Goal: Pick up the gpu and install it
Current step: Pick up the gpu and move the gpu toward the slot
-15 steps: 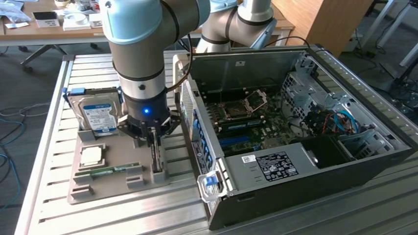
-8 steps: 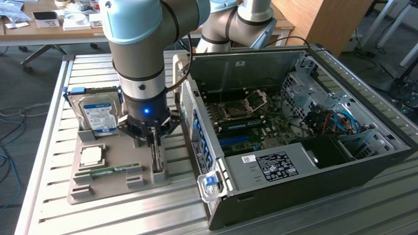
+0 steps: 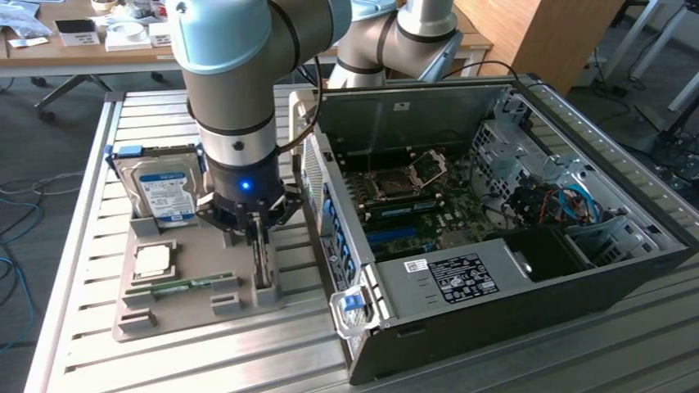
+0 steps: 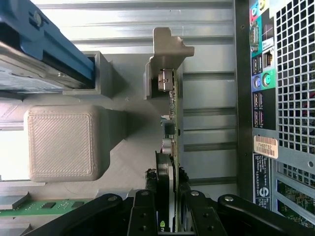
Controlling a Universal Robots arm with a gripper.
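The gpu (image 3: 262,264) stands on edge in a slot of the grey holder tray (image 3: 186,318), just beside the open computer case (image 3: 480,274). In the wrist view the gpu (image 4: 172,123) shows edge-on, a thin card with its silver bracket (image 4: 166,51) at the far end. My gripper (image 3: 258,237) is straight above it, and its black fingers (image 4: 147,206) press against both faces of the card. The gripper (image 4: 168,179) is shut on the gpu, which still sits in the holder.
A hard drive (image 3: 166,192) with a blue-white label stands at the tray's back; a CPU (image 3: 153,260) and a green memory stick (image 3: 180,286) lie in front. The case's rear port panel (image 4: 261,88) is close beside the card. The motherboard (image 3: 437,201) lies exposed inside.
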